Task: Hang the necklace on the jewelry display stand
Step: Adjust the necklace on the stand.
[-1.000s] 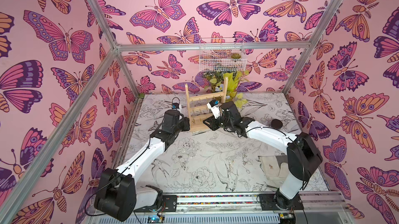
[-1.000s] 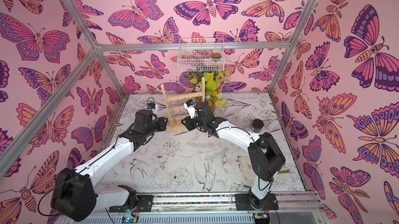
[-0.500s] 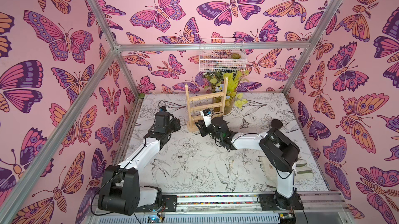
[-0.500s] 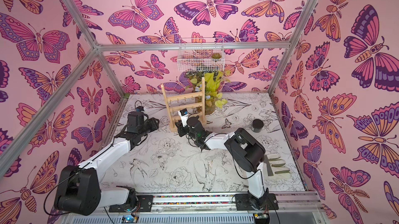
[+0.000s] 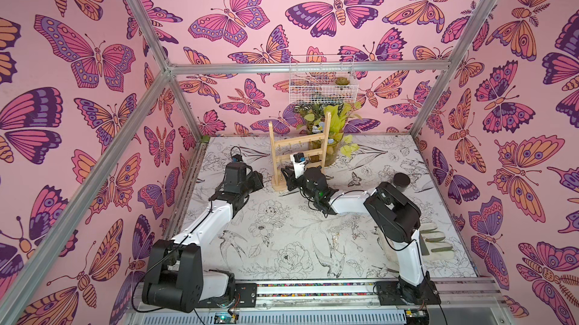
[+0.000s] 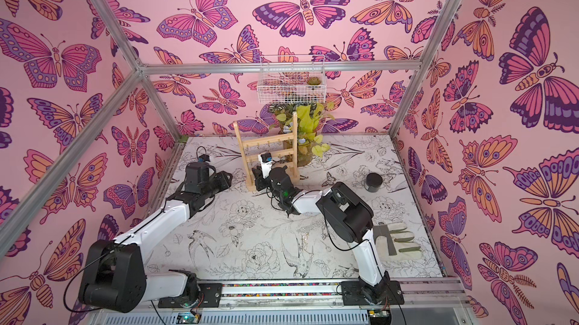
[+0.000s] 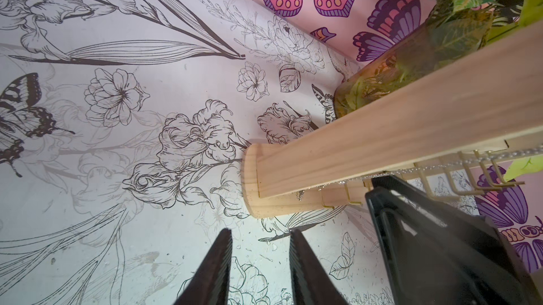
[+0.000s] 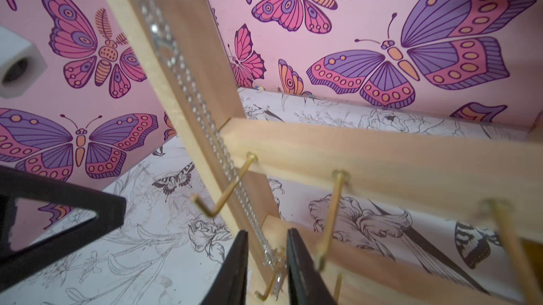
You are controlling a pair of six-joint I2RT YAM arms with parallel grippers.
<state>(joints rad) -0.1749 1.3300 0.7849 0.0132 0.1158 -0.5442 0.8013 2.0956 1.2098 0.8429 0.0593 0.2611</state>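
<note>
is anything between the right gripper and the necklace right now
Nothing visible does. The necklace runs along the post of the jewelry display stand, and its lower end sits between the open fingers of the right gripper. A gold hook crosses the chain higher up, away from the fingertips.

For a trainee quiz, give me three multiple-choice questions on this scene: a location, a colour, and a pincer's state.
1. Where is the necklace? A) heaped in a bowl B) along a post of the jewelry display stand C) draped over a chair
2. The wire basket is: A) white B) black C) red
3. The left pincer is: A) clamping the stand B) open and empty C) holding the necklace
Answers: B, the chain lies against the wood in the right wrist view; A, its wires are white; B, its jaws stand apart with nothing between.
</note>
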